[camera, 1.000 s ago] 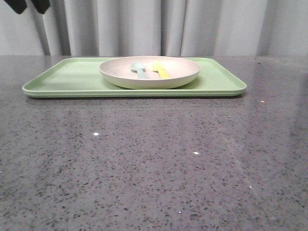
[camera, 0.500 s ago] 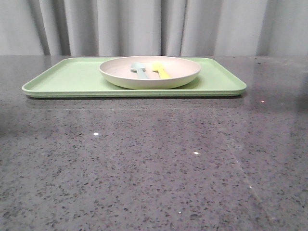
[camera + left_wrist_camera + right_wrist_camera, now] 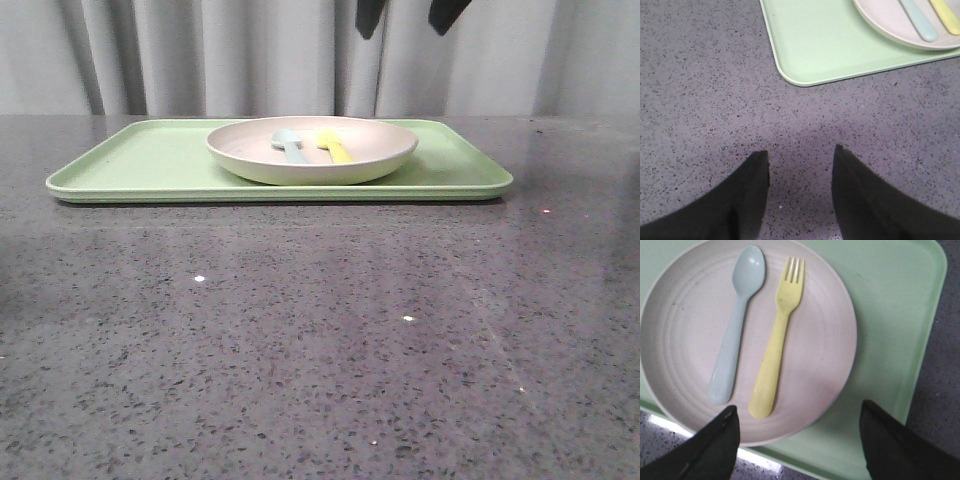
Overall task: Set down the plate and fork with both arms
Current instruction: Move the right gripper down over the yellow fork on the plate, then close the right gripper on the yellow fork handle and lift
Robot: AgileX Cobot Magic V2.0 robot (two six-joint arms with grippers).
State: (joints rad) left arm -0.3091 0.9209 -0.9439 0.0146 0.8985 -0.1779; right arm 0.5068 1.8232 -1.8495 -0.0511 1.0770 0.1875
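The cream-white plate (image 3: pixel 250 150) rests on the light-green tray (image 3: pixel 130 165). The yellow fork (image 3: pixel 336 148) lies in the plate beside a pale blue spoon (image 3: pixel 290 146). My right gripper (image 3: pixel 405 12) hangs open and empty high above the plate's right side. In the right wrist view the right gripper (image 3: pixel 799 409) is spread wide over the plate (image 3: pixel 815 355), with the fork (image 3: pixel 777 347) and spoon (image 3: pixel 736 330) lying side by side. My left gripper (image 3: pixel 800 155) is open and empty over bare table near a tray corner (image 3: pixel 805 55). It is out of the front view.
The dark speckled stone table (image 3: pixel 320 340) stretches in front of the tray. A grey curtain (image 3: pixel 250 50) hangs behind the table. The plate's edge (image 3: pixel 880 25) shows in the left wrist view.
The left gripper, at the top left of the front view earlier, has left that view. The right gripper has come into view at the top, above the plate.
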